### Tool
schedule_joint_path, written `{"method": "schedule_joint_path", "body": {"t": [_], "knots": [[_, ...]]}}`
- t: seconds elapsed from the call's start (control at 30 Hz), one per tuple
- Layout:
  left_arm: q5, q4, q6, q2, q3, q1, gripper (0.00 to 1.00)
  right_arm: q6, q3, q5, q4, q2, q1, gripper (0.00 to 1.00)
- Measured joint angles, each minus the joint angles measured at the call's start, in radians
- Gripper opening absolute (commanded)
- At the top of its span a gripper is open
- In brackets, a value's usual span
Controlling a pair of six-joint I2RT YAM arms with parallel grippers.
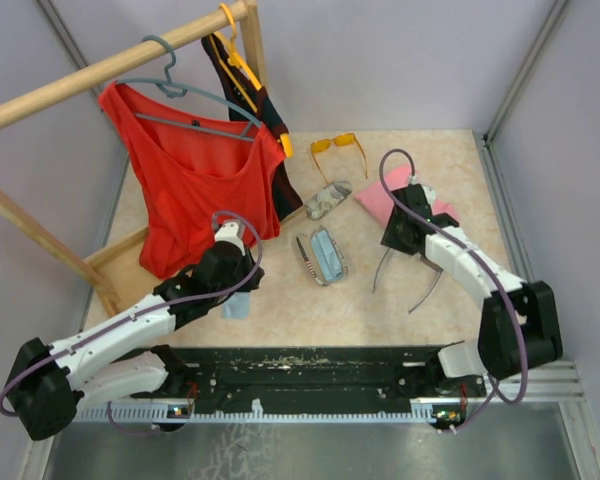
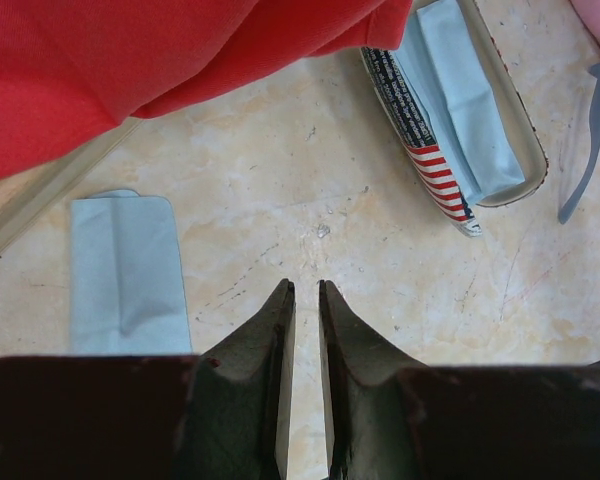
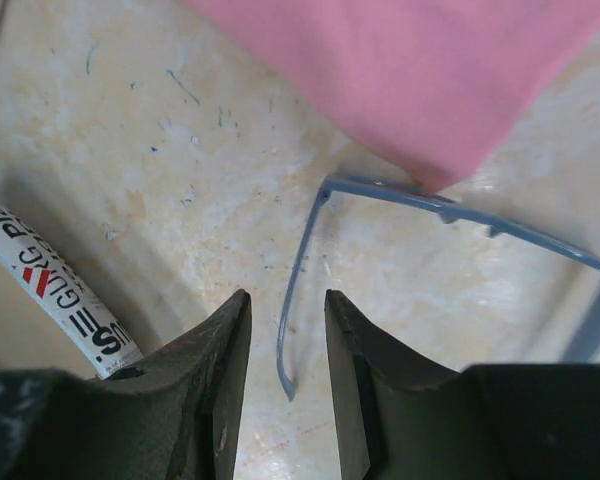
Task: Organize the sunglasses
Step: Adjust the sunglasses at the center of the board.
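The orange-lensed sunglasses (image 1: 337, 148) lie open at the back of the table. The slim greyish-lilac sunglasses (image 1: 379, 275) lie arms open at the right, their front partly under a pink cloth (image 1: 405, 205). My right gripper (image 1: 393, 243) hovers over them. In the right wrist view it (image 3: 285, 295) is open, and the tip of one thin arm (image 3: 298, 270) lies between its fingers, touching neither. My left gripper (image 1: 246, 288) is left of centre. In the left wrist view it (image 2: 306, 285) is shut to a narrow slit, empty, above bare table.
An open striped glasses case (image 1: 325, 255) holding a blue cloth lies mid-table and also shows in the left wrist view (image 2: 435, 170). A second patterned case (image 1: 327, 200) lies behind it. A light-blue cloth (image 2: 125, 275) lies left of the left gripper. A red top (image 1: 195, 180) hangs on a wooden rack.
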Motion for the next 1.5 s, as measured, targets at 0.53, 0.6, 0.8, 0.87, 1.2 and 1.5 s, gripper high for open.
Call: {"method": "schedule_joint_path", "body": {"t": [0.53,0.6,0.8,0.87,1.2,1.5], "knots": [[-0.001,-0.005,0.000,-0.015,0.000,0.000,0.22,-0.416,0.181,0.177,-0.179,0.058,-0.112,0.60],[-0.001,-0.005,0.000,-0.015,0.000,0.001,0.22,-0.468,0.183,0.157,-0.185,0.084,-0.112,0.58],[0.000,-0.004,0.001,-0.014,0.000,0.001,0.22,-0.587,0.216,0.076,-0.216,0.157,-0.113,0.52],[0.000,-0.005,0.001,-0.014,0.000,0.002,0.22,-0.613,0.220,0.055,-0.216,0.174,-0.113,0.52],[0.004,-0.004,0.001,-0.014,0.000,0.002,0.22,-0.689,0.227,-0.027,-0.240,0.210,-0.143,0.49],[0.014,-0.005,0.005,-0.014,0.000,0.002,0.22,-0.527,0.202,-0.066,-0.184,0.146,-0.230,0.49]]}}
